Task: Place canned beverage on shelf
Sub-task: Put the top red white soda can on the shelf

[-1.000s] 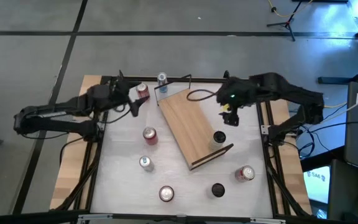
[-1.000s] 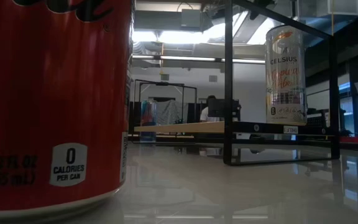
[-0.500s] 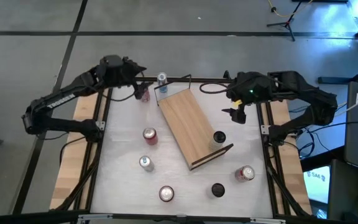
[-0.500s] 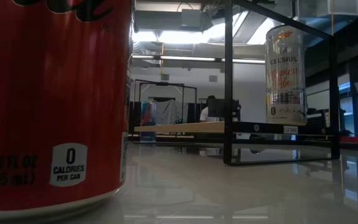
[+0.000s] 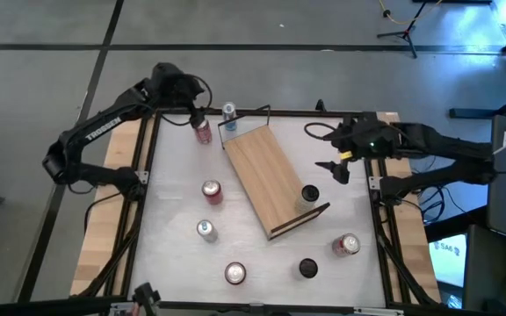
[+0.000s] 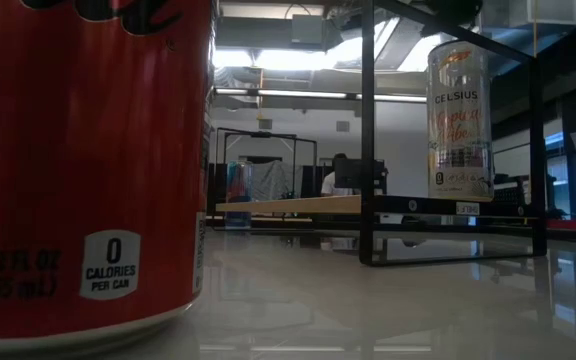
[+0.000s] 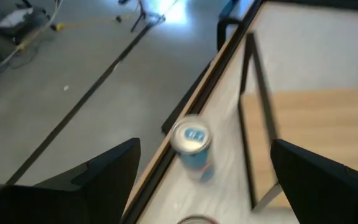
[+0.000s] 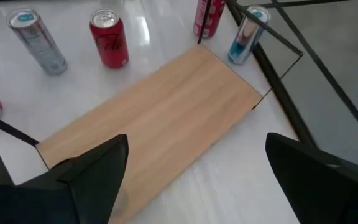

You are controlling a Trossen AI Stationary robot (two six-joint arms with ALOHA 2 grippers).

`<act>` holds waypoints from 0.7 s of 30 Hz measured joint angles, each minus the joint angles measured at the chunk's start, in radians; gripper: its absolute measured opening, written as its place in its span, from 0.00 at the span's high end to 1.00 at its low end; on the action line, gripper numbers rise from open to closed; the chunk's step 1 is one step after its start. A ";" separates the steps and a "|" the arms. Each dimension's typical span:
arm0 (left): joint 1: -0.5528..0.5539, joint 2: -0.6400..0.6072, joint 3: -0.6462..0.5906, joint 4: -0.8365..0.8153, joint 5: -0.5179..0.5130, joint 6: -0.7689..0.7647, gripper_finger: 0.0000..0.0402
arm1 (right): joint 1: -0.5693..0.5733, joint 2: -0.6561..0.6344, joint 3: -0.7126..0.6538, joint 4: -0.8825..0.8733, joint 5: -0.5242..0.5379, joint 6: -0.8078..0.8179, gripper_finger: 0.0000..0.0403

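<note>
Item: my left gripper [image 5: 196,116], fingers spread, empty, at the table's far edge. Just below it stands a red can [image 5: 203,132]; just beside it, toward the table's middle, a blue-topped can [image 7: 192,144].

Item: my right gripper [image 5: 339,168], fingers spread, empty, over the table's right side.

Item: shelf [image 5: 266,178], light wood with black wire rails, lying slantwise between my two grippers. One dark-topped can [image 5: 309,195] stands at its near end, close to my right gripper.
</note>
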 joint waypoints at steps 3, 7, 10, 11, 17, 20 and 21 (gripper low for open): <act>0.028 0.029 0.000 -0.034 0.001 0.035 0.13 | 0.000 -0.047 -0.082 0.063 -0.005 0.026 0.07; 0.061 0.069 0.000 -0.083 0.002 0.071 0.13 | 0.000 -0.083 -0.179 0.143 -0.005 0.037 0.07; 0.079 0.098 0.000 -0.122 0.002 0.102 0.13 | 0.000 -0.094 -0.241 0.195 -0.005 0.037 0.07; 0.084 0.107 0.000 -0.134 0.001 0.113 0.13 | 0.000 -0.094 -0.259 0.211 -0.005 0.037 0.07; 0.096 0.148 0.000 -0.214 0.002 0.155 0.13 | 0.000 -0.093 -0.358 0.348 -0.027 0.036 0.07; 0.096 0.157 0.000 -0.215 0.014 0.156 0.13 | 0.000 -0.094 -0.374 0.358 -0.027 0.038 0.07; 0.096 0.159 0.000 -0.215 0.028 0.156 0.13 | 0.000 -0.093 -0.374 0.359 -0.027 0.038 0.07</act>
